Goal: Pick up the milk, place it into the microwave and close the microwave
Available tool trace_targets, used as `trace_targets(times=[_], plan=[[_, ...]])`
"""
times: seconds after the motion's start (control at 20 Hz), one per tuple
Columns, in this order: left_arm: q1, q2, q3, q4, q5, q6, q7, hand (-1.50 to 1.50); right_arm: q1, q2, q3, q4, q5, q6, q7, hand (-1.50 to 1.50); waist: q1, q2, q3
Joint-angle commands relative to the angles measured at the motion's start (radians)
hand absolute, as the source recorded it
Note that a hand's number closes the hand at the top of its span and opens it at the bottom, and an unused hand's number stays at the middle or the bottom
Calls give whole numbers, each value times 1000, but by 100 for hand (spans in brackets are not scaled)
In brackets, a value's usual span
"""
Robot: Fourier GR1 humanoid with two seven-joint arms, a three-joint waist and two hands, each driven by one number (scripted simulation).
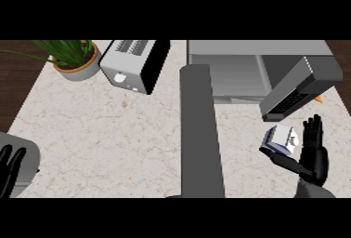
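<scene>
The milk carton [281, 141], white and blue, lies tilted on the counter in front of the microwave's right part. My right hand [314, 155] stands just right of it, fingers straight and pointing up, thumb reaching under the carton's near side; the fingers are not curled round it. The microwave [233, 60] sits at the back right with its cavity showing. A long grey slab [201, 135], its open door, runs from the microwave's left front toward the view's lower edge. My left hand [9, 168] rests open at the lower left edge.
A slanted grey block with a dark keypad face [298, 90] stands at the microwave's right, just beyond the carton. A toaster [132, 65] and a potted plant [74, 58] stand at the back left. A small orange thing [319, 98] peeks out behind the block.
</scene>
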Motion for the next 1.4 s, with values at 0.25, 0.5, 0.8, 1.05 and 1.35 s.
trace_targets(times=[0.25, 0.5, 0.8, 1.05, 1.35], plan=[[-37, -17, -29, 19, -65, 22, 16, -150, -91, -44, -97, 333, 12, -107, -157, -150, 2, 3, 1], [23, -17, 2, 52, -31, -45, -82, -150, -154, -140, -125, 523, -15, 61, -255, -150, 9, 2, 1], [-31, 6, 29, 64, 6, -28, -9, -150, -120, -116, -11, 489, 7, 439, -264, -150, 6, 3, 2], [12, -4, 29, 5, 15, -23, 23, -150, -167, -73, -8, 457, 9, 361, -340, 150, 3, 0, 0], [1, -13, 25, 3, 40, -25, 32, -150, -200, -45, -77, 415, 3, 58, -361, 150, 1, -1, 0]])
